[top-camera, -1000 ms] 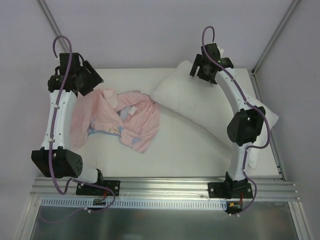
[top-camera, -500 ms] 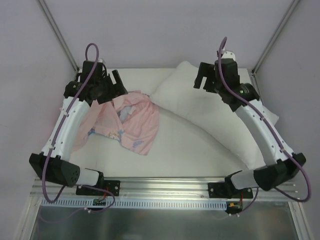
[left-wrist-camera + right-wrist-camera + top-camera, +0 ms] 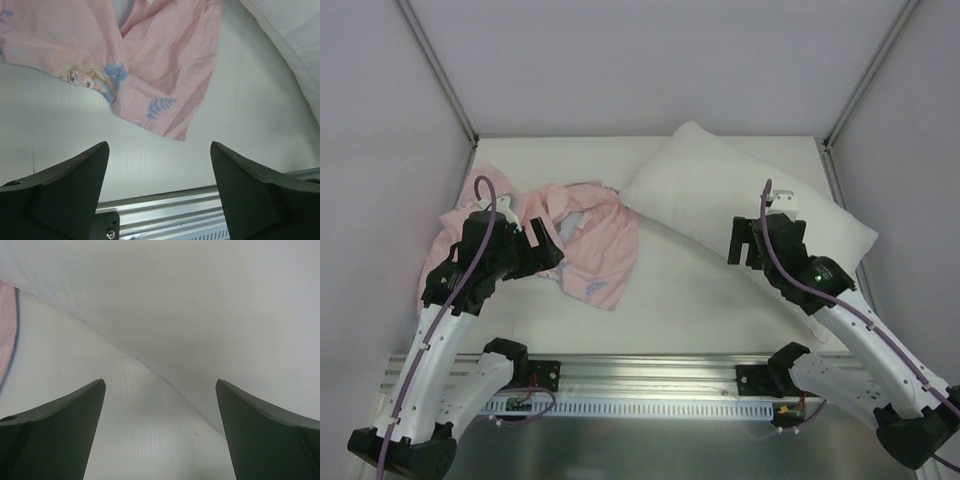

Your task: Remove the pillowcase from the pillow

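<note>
The plain white pillow (image 3: pixel 720 195) lies bare and slanted across the back right of the table, also filling the top of the right wrist view (image 3: pixel 200 300). The pink printed pillowcase (image 3: pixel 595 240) lies crumpled on the table to its left, touching it; it also shows in the left wrist view (image 3: pixel 165 65). My left gripper (image 3: pixel 542 248) hovers over the pillowcase's near edge, open and empty (image 3: pixel 159 165). My right gripper (image 3: pixel 742 243) hangs over the pillow's near edge, open with nothing between its fingers (image 3: pixel 160 410).
The table's white surface (image 3: pixel 670 290) lies between the two grippers. An aluminium rail (image 3: pixel 650 375) runs along the near edge and shows in the left wrist view (image 3: pixel 165 210). Grey walls and frame posts (image 3: pixel 440 70) enclose the back and sides.
Both arms have swung back from the far side toward the near edge. The left jaws have widened, and the pillowcase now lies loose on the table.
</note>
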Available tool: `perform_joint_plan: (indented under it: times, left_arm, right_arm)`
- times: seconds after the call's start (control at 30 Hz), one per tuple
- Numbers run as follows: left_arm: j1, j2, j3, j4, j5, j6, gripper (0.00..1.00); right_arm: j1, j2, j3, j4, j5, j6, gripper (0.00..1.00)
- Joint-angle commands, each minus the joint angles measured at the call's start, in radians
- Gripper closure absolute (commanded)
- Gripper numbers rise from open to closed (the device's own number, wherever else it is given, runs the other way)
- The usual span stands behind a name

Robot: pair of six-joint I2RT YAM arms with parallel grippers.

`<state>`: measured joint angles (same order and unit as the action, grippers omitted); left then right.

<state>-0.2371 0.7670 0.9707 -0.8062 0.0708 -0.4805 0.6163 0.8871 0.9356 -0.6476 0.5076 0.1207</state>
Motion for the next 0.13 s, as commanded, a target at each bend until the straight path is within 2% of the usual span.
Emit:
perform_joint_plan:
  times: [0.0,0.1]
  left_arm:
    - [-0.008,-0.049,-0.053,0.027,0.018,0.013,0.16]
    - [-0.010,-0.049,-0.078,0.029,0.012,0.008,0.16]
  right_arm:
    - [0.011,-0.066,-0.024,-0.027,0.077,0.046,0.04]
    - [0.013,-0.070,-0.034,-0.032,0.075,0.050,0.04]
